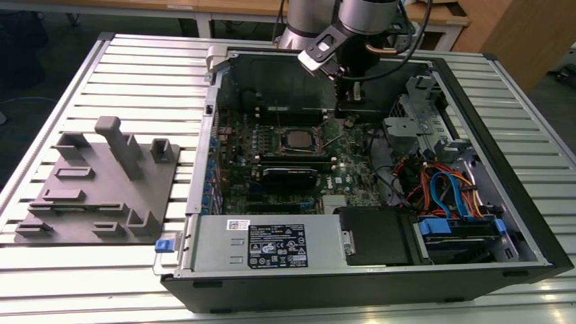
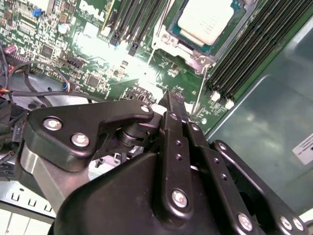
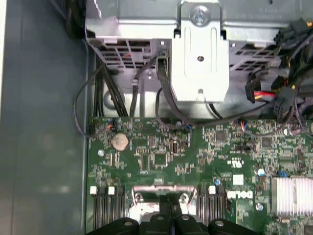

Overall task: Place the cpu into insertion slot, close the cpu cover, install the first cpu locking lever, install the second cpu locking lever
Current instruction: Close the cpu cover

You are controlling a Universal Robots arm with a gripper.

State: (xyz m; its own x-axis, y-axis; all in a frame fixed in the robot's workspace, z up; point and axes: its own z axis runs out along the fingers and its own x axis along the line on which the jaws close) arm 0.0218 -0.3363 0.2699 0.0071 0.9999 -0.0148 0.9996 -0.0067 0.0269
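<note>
one arm reaches down into the open computer case [image 1: 533, 226], with the gripper [image 1: 346, 119] low over the green circuit board [image 3: 156, 161], just beside the insertion slot [image 1: 312, 139] on the exterior view's right

pincer: in both wrist views the fingers are pressed together into one narrow tip, with nothing seen between them; judged to be set that way for hooking or pushing, not carrying

cpu [image 2: 205, 18] lies flat and square in the slot, silver top up; seating looks done. cannot tell whether the cpu cover is down over it

thin wire lever [image 2: 198, 93] runs from the socket corner toward the fingertips and ends near them; contact not confirmed. the tip's position beside it suggests lever work

around: black memory slots [image 2: 244, 54] flank the socket closely on both sides, leaving little room for a sideways sweep. black cables [image 3: 166, 93] loop off a metal bracket [image 3: 200, 58] at the board's edge. coin cell [image 3: 120, 142] sits right by the tip, finned heatsink [image 3: 293, 196] well apart from it. grey fixture plate [image 1: 99, 196] lies outside the case on the slatted table [image 1: 144, 74]
</note>
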